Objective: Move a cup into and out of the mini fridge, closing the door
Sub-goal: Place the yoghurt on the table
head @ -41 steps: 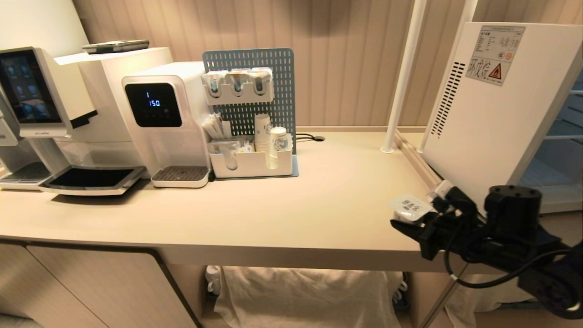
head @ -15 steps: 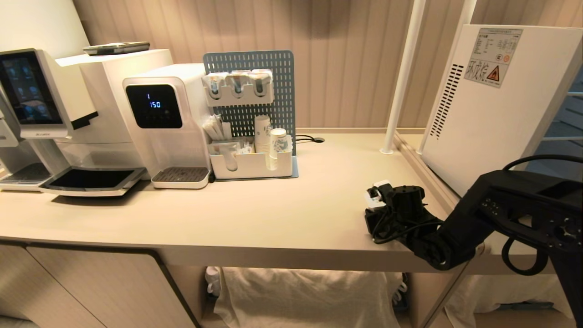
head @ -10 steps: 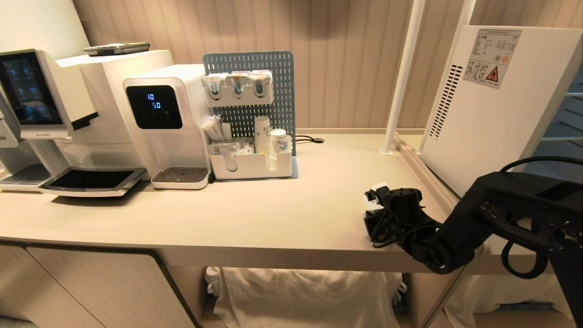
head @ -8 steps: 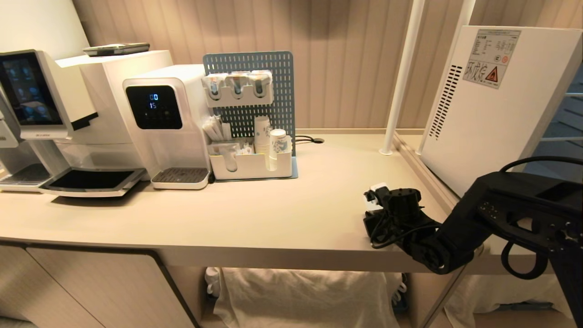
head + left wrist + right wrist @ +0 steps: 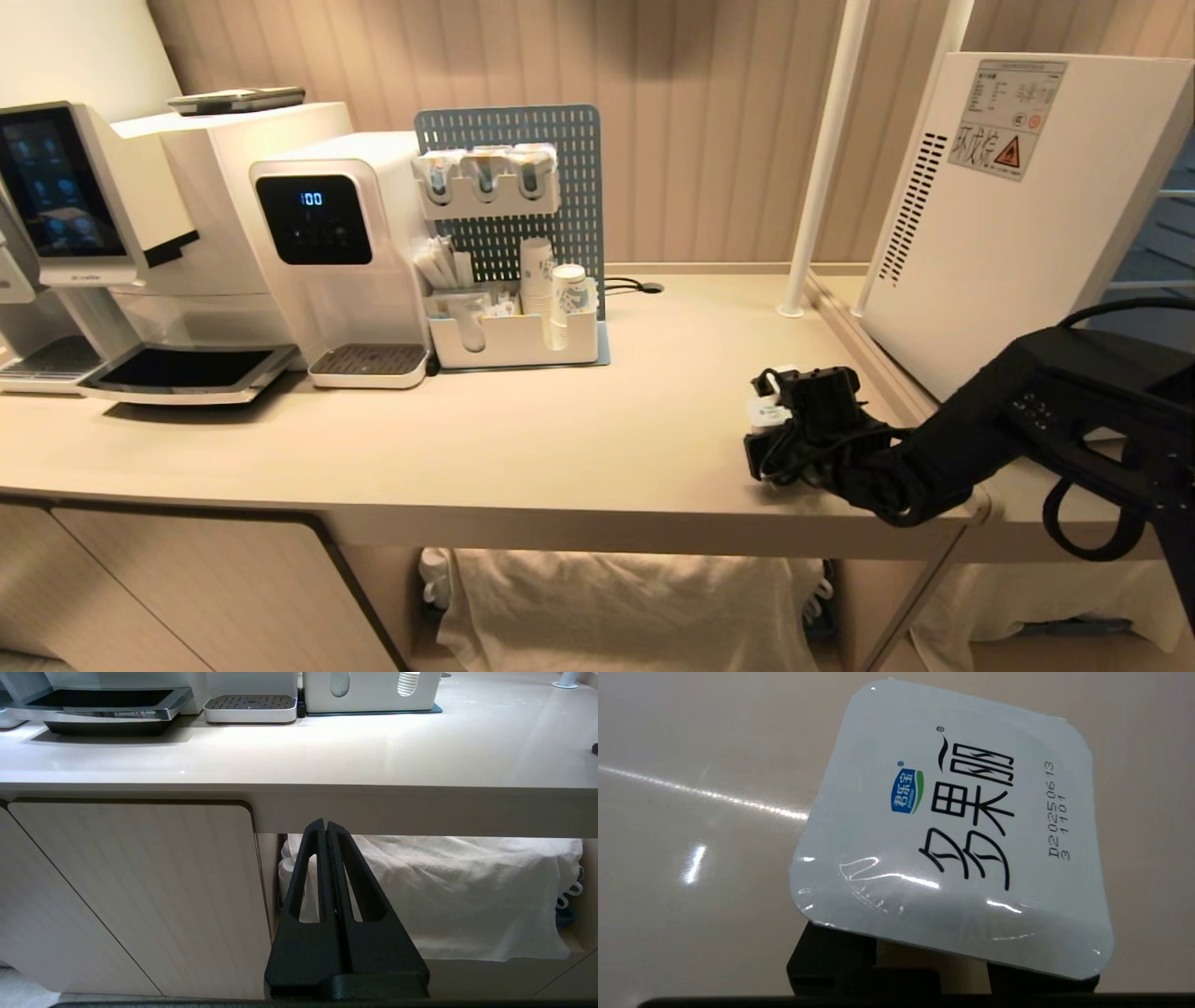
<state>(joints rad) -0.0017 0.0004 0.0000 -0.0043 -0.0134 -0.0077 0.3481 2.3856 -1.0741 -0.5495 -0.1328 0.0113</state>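
The cup point(image 5: 764, 412) is a tiny white tub, and its squarish printed foil lid point(image 5: 952, 812) fills the right wrist view, tilted over the beige counter point(image 5: 579, 439). My right gripper point(image 5: 777, 431) is shut on it low over the counter's front right; its black fingers point(image 5: 831, 956) show under the lid. Whether the cup touches the counter I cannot tell. The mini fridge point(image 5: 1018, 215) stands to the right, its vented side facing me. The door is out of view. My left gripper point(image 5: 325, 828) hangs shut and empty below the counter edge.
A water dispenser point(image 5: 327, 252), a coffee machine point(image 5: 84, 215) and an organiser with paper cups point(image 5: 518, 327) line the back left. A white pole point(image 5: 822, 159) rises beside the fridge. A white cloth point(image 5: 467, 891) fills the gap under the counter.
My right gripper carried the cup leftward from beside the fridge's corner onto the counter. In the last second its wrist turned a little and the forearm rose a little. The left arm stayed still.
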